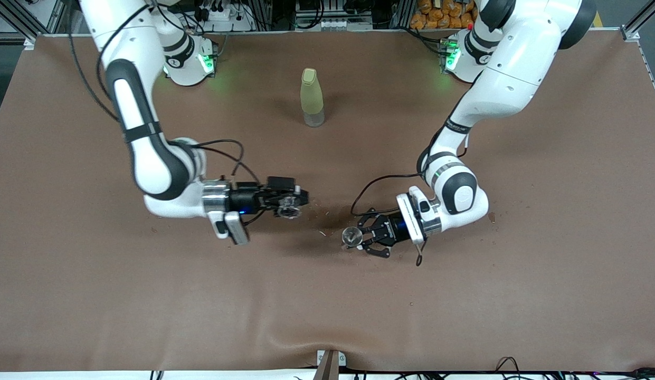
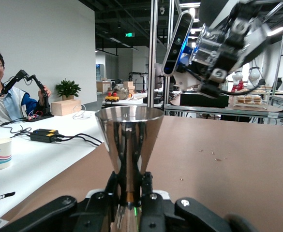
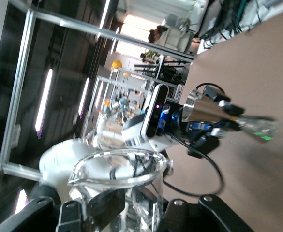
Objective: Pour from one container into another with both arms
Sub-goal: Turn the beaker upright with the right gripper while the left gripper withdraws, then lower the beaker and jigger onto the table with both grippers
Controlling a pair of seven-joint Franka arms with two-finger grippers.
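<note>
My right gripper is shut on the small transparent cup and holds it tipped over, above the middle of the table. The right wrist view shows that cup gripped between the fingers. My left gripper is shut on the narrow stem of the shiny metal cup, which is well above the table, toward the left arm's end. In the left wrist view the metal cup stands upright with its rim up. The two cups are apart, not touching.
A tall yellow-green bottle stands upright on the brown table, farther from the front camera than both grippers. Small drops of liquid lie on the table between the grippers. A black cable loops near the left wrist.
</note>
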